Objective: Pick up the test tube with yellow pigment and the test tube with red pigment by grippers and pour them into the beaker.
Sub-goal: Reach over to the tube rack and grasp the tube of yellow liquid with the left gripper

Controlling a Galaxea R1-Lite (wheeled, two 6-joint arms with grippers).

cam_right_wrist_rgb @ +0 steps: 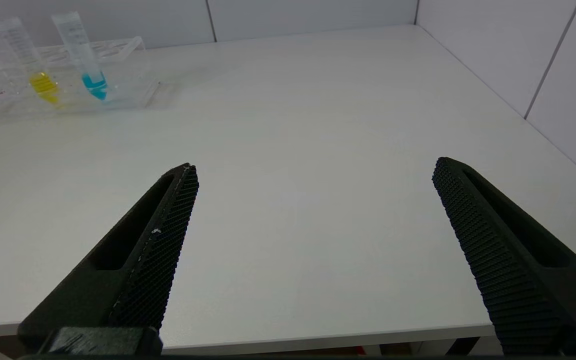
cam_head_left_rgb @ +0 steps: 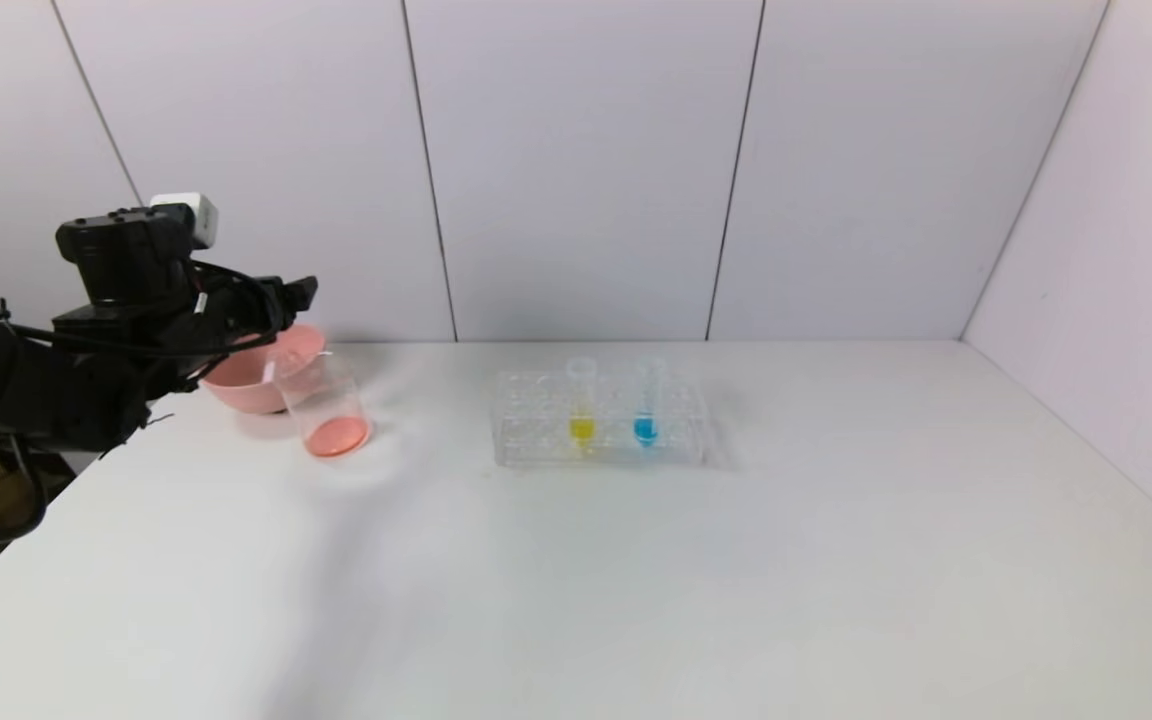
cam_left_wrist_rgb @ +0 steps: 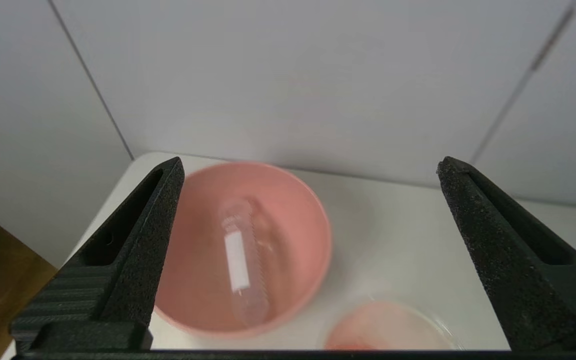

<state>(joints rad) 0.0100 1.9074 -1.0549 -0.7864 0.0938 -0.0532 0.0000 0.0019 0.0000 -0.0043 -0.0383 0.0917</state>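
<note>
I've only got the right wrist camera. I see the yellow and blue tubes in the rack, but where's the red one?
Observer: A clear tube that looks empty lies inside the pink bowl. No tube with red liquid shows anywhere.
Operator: Is there red in the beaker?
Observer: Yes, the beaker holds a red-orange layer at its bottom. It stands beside the bowl, on the robot's near side.
Operator: And the left gripper?
Observer: The left gripper hovers open above the bowl, holding nothing.
</note>
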